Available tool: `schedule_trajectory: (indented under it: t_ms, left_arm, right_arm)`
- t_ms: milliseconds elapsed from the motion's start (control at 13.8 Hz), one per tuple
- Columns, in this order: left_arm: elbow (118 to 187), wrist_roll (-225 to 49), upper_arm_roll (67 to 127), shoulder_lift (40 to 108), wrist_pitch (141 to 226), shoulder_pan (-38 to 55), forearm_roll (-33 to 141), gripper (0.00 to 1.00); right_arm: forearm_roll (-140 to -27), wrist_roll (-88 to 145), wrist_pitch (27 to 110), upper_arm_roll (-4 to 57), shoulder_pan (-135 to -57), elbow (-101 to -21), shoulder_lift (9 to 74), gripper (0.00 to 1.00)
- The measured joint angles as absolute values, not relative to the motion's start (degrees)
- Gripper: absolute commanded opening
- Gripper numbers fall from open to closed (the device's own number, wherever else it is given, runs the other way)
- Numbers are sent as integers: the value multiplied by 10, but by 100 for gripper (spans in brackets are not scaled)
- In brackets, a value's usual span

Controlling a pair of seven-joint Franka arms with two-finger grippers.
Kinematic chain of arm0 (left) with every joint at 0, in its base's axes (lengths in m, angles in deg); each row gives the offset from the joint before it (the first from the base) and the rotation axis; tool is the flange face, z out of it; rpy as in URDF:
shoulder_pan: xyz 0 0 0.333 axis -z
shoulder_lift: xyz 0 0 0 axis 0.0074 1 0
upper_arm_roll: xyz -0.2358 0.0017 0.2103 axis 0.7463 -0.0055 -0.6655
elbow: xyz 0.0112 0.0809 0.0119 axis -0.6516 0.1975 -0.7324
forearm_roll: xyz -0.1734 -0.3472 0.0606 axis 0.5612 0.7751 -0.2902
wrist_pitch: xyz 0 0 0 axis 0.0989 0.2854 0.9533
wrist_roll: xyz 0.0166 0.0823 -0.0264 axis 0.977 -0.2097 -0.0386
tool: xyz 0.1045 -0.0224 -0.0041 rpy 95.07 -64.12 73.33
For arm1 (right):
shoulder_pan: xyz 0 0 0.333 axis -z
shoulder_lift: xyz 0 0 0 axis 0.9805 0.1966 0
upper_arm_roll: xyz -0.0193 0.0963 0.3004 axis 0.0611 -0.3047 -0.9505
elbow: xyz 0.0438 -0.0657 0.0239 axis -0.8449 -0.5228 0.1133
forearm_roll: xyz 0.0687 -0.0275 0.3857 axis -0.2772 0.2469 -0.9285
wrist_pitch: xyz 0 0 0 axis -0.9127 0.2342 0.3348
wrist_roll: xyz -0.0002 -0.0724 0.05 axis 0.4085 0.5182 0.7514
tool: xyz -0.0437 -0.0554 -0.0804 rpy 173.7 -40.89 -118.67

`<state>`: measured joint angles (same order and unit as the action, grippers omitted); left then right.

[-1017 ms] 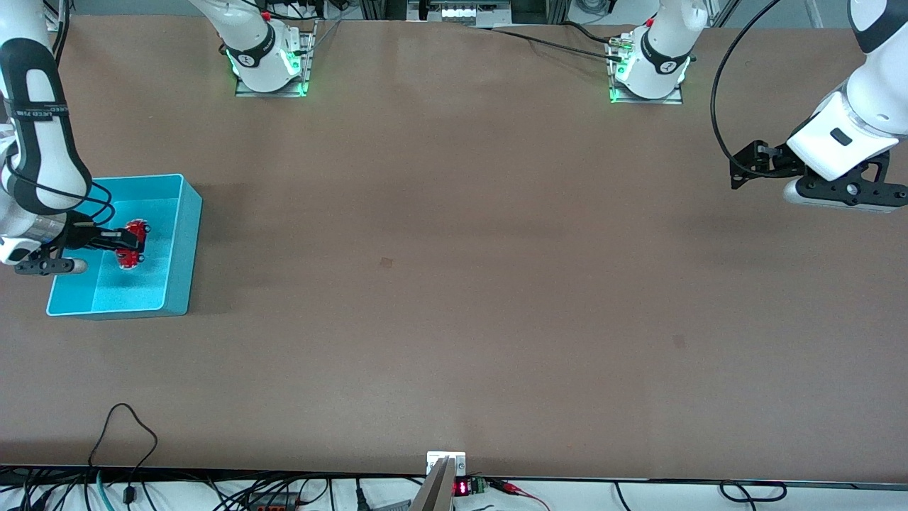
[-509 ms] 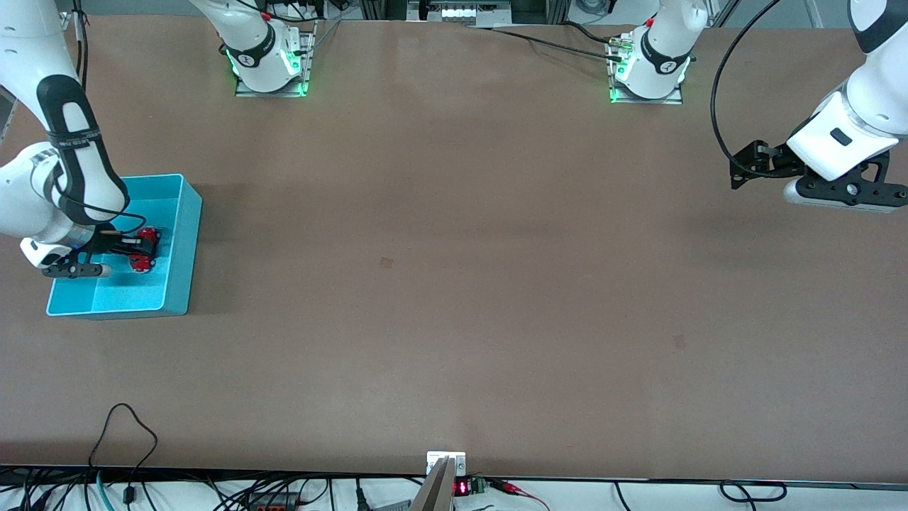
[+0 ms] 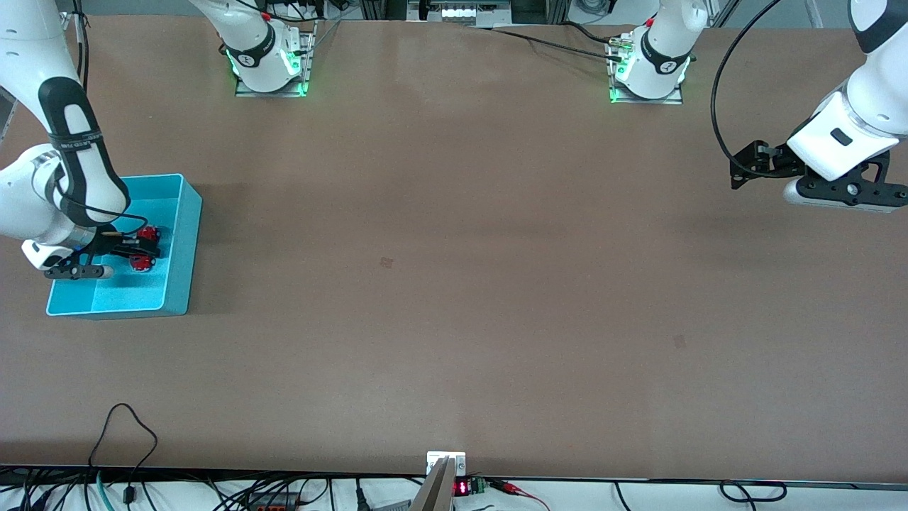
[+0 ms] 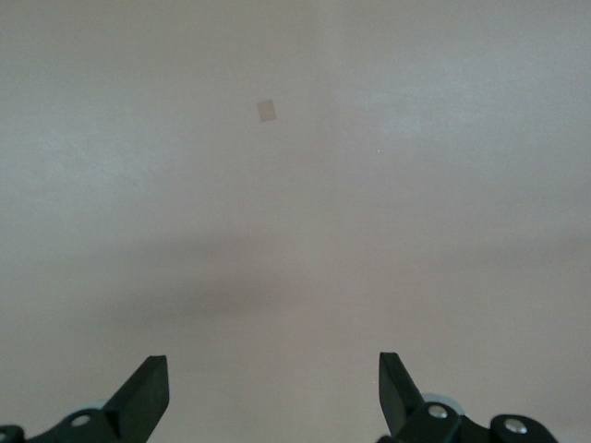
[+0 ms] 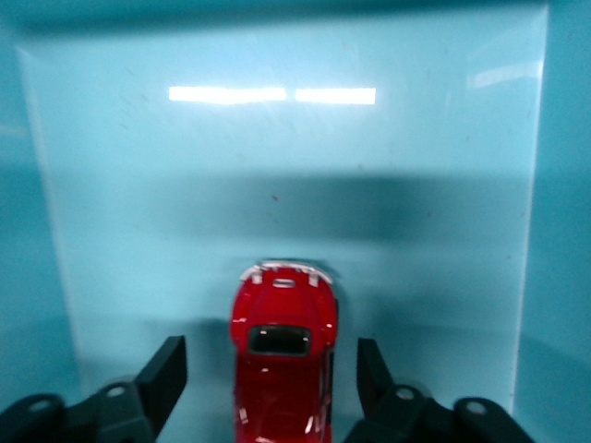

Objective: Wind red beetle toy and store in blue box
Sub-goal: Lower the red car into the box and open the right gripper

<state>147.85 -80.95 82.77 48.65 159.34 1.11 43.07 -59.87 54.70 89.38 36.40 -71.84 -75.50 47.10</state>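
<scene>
Right claw (image 5: 268,378): parted around glossy red beetle toy car (image 5: 282,355), inside cyan plastic box (image 3: 186,241).
Left claw (image 4: 272,392): parted, parked over bare counter (image 3: 454,284).
Risk: toy snagged by a finger on lift-out.

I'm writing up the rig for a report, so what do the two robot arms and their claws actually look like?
Both arms are glossy white with rounded shells. The right arm carries black panels and a black band with small lettering, and thin black cables loop near its wrist. The right claw and the left claw are black with two flat fingers on black mounts. A long black cable arcs to the left wrist. Both bases glow green.
</scene>
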Motion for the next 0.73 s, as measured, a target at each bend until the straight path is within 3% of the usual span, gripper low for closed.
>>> schedule_trajectory:
  t_ms: [363,726]
  left_arm:
    - [1478,-809,827,487,1593,9,431,100]
    - [1478,-809,827,487,1593,9,431,100]
  right_arm:
    - [-598,509,748,362,-767,-650,393,100]
    - [-587,468,659,360,-830,-561,365,100]
